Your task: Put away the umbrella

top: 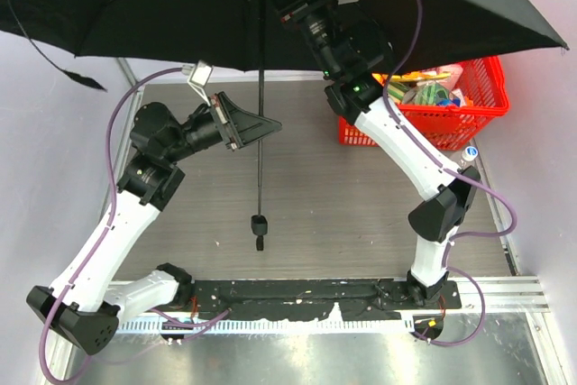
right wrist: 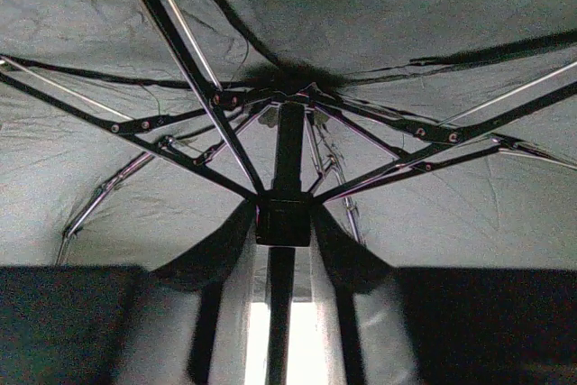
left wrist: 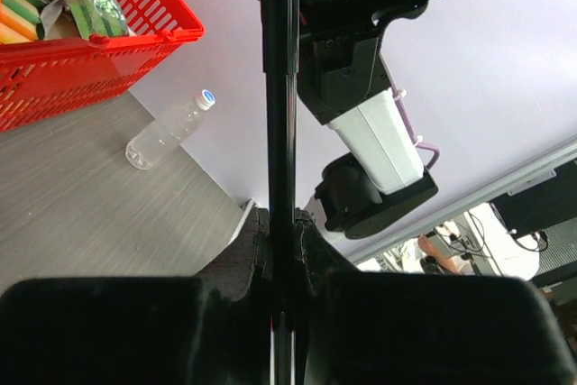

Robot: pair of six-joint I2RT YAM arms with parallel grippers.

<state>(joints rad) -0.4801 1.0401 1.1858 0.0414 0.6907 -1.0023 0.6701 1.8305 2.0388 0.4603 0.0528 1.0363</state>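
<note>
An open black fabric compact umbrella [top: 180, 6] spreads its canopy over the grey wood-grain bench [top: 361, 214], where a red plastic basket [top: 469, 105] of groceries stands at the far right. The left end effector [top: 263, 125] is clamped tight on the thin metal shaft above the small black handle [top: 259, 223]. The right end effector [right wrist: 283, 223] flanks the runner under the canopy, grip impossible to tell, and a clear plastic bottle [left wrist: 167, 132] lies near the basket.
</note>
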